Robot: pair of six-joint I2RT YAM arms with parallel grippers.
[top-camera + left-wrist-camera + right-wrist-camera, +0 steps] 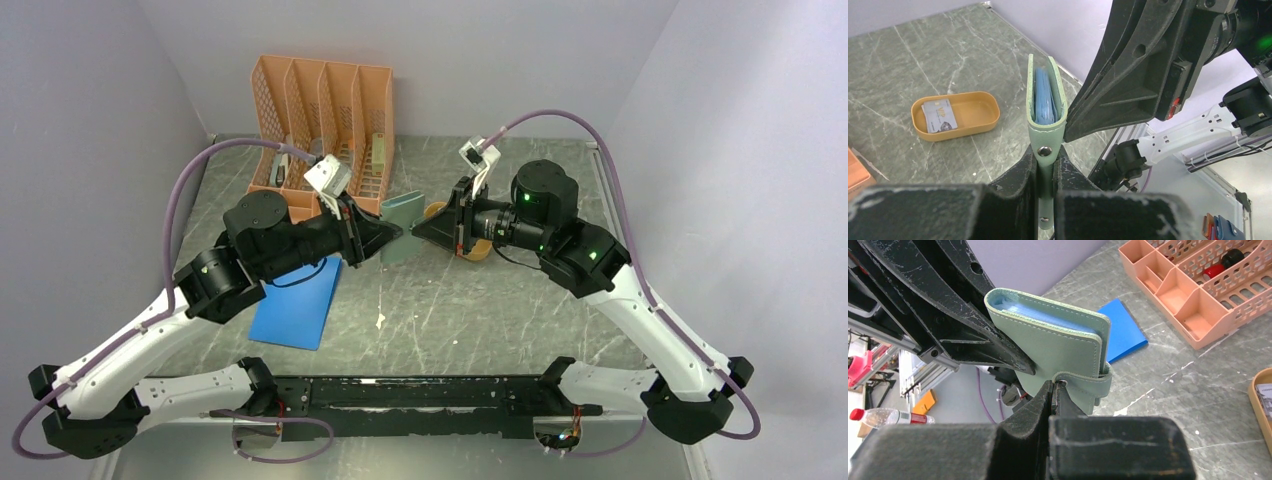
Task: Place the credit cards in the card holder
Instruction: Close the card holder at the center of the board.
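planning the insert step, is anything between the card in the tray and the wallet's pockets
Nothing lies on the card in the yellow tray. The card holder itself blocks entry: folded shut, strap around its edge, left pincer and right pincer both clamped on it.

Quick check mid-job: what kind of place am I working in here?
Probably a lab test cell staged as a desk: plain walls box in a marble-look table, with an orange desk organizer and blue pad.
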